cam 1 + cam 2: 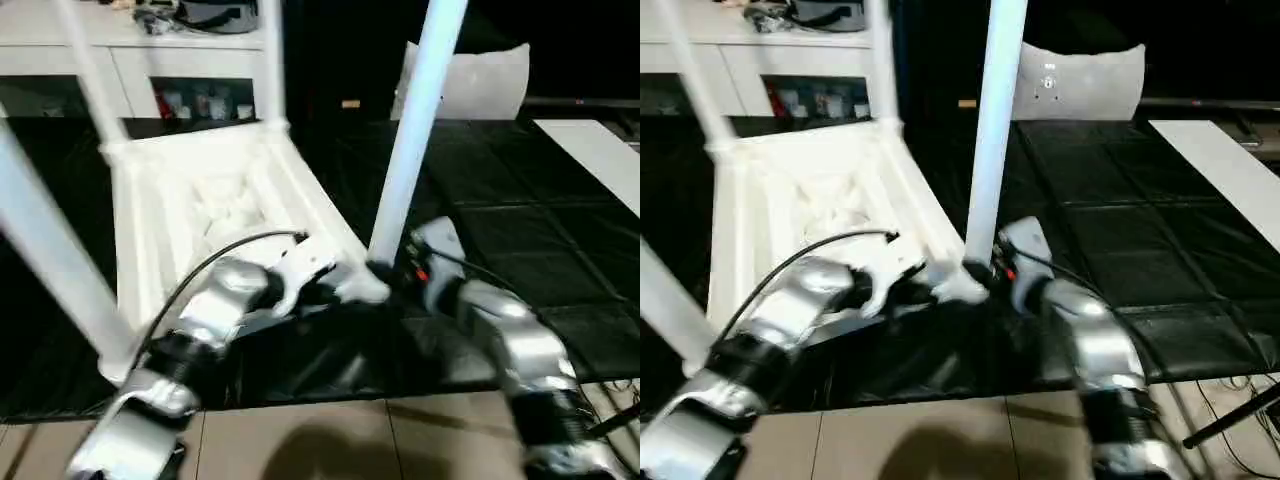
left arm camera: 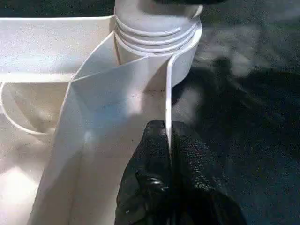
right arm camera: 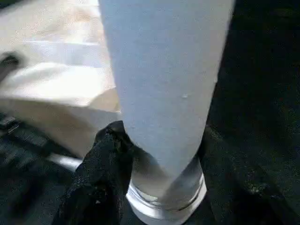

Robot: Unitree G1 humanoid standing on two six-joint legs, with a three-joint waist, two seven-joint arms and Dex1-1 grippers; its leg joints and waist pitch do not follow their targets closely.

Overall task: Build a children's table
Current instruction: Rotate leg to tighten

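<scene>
Now | my left gripper (image 2: 168, 154) pinches the table (image 1: 200, 200) rim | my right gripper (image 3: 154, 187) clamps the leg (image 1: 415, 130) at the socket (image 2: 157, 42) | risk: leg cocks, jams, or rim slips.

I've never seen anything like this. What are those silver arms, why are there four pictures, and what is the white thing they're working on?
This is a humanoid robot. Two pictures come from cameras in its head, looking down over its silver arms; two from cameras on its wrists. On the black-covered work table lies an upside-down white plastic table top. The left tool pinches a thin rim wall near the corner socket. The right tool grips the long white tube leg just above that socket. Other legs already stand upright.
</scene>
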